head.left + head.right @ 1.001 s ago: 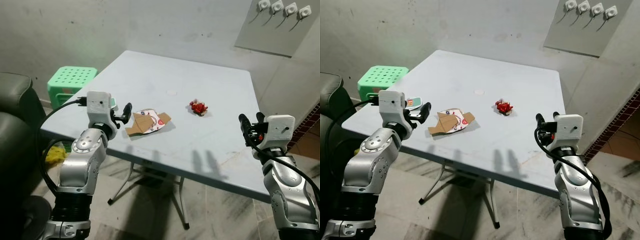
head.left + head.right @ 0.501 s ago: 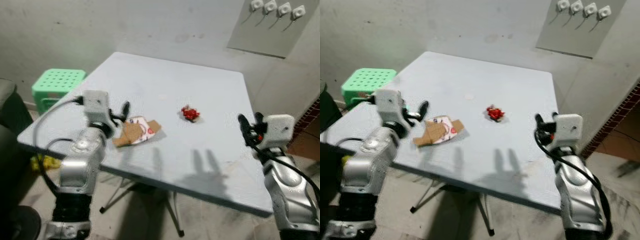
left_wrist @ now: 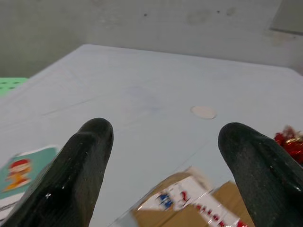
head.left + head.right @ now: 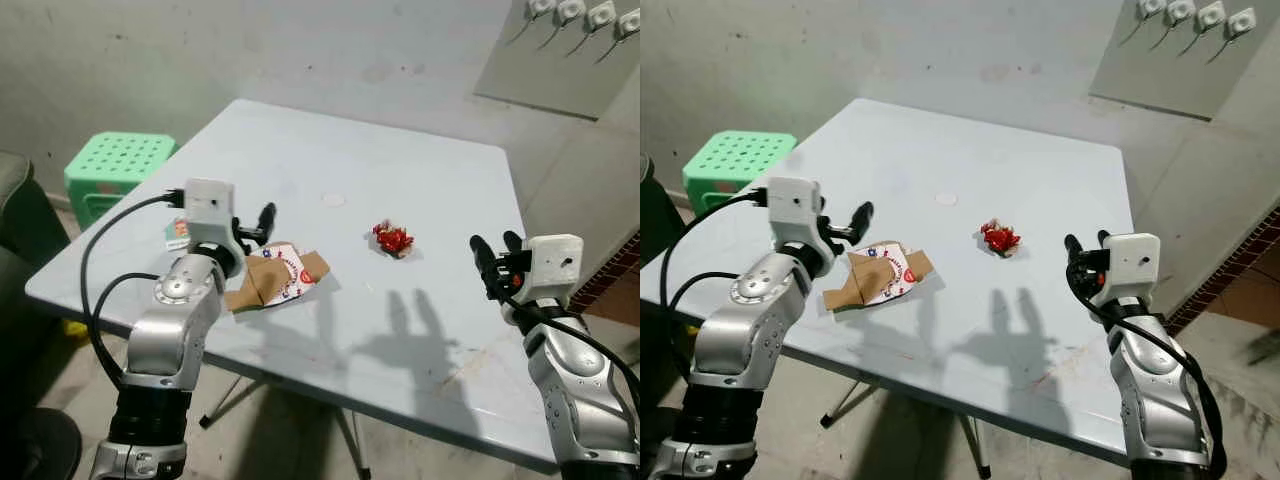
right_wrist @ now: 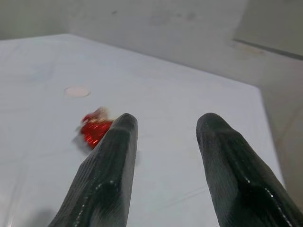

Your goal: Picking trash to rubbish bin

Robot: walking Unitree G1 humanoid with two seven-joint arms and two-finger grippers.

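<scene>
A flattened cardboard packet with red and white print lies on the pale blue table near its left front. A crumpled red wrapper sits toward the table's middle right. My left gripper hovers open just behind and left of the cardboard, empty. Over the table's right edge my right gripper is held open, also empty, with the red wrapper ahead of its fingers.
A small green card lies by the table's left edge. A white round spot marks the table's middle. A green plastic stool stands left of the table, a dark chair at far left. Wall hooks hang upper right.
The camera has shifted as I moved closer to the table. Both arms now reach further over the tabletop; the left gripper sits nearer the cardboard. Trash has not moved.
</scene>
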